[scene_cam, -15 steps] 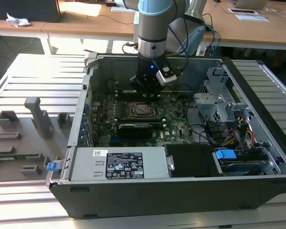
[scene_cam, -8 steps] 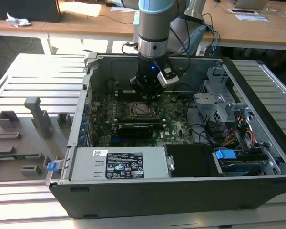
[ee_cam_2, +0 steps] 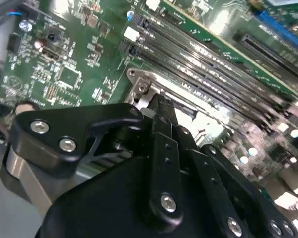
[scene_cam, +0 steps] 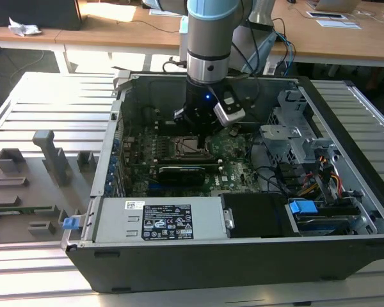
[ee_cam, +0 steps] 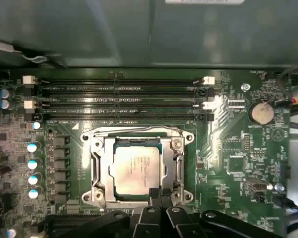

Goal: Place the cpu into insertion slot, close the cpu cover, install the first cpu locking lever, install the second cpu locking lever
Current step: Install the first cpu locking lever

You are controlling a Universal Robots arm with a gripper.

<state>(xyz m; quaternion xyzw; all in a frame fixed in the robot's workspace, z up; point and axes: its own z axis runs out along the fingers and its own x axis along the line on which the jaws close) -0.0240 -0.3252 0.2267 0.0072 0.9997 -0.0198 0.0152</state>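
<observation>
In the first wrist view the cpu (ee_cam: pixel 138 168) lies flat in the insertion slot (ee_cam: pixel 185 138), its silvery top showing through the window of the cpu cover (ee_cam: pixel 100 168), which is down around it. A thin wire locking lever (ee_cam: pixel 139 130) lies flat along the socket edge by the memory slots. My gripper (ee_cam: pixel 159 192) is shut, its tips together at the opposite socket edge with nothing visible between them. In the second wrist view the gripper (ee_cam_2: pixel 159 101) points at a socket corner. The exterior view has the gripper (scene_cam: pixel 198 125) low inside the open case, just over the insertion slot (scene_cam: pixel 182 146).
Long black memory slots (ee_cam: pixel 119 99) run beside the socket, with a coin battery (ee_cam: pixel 262 113) and a row of capacitors (ee_cam: pixel 34 163) nearby. A black ribbed block (scene_cam: pixel 182 173), the power supply (scene_cam: pixel 160 220) and drive cage (scene_cam: pixel 288 128) crowd the case. A grey fixture tray (scene_cam: pixel 32 185) lies at the exterior view's left.
</observation>
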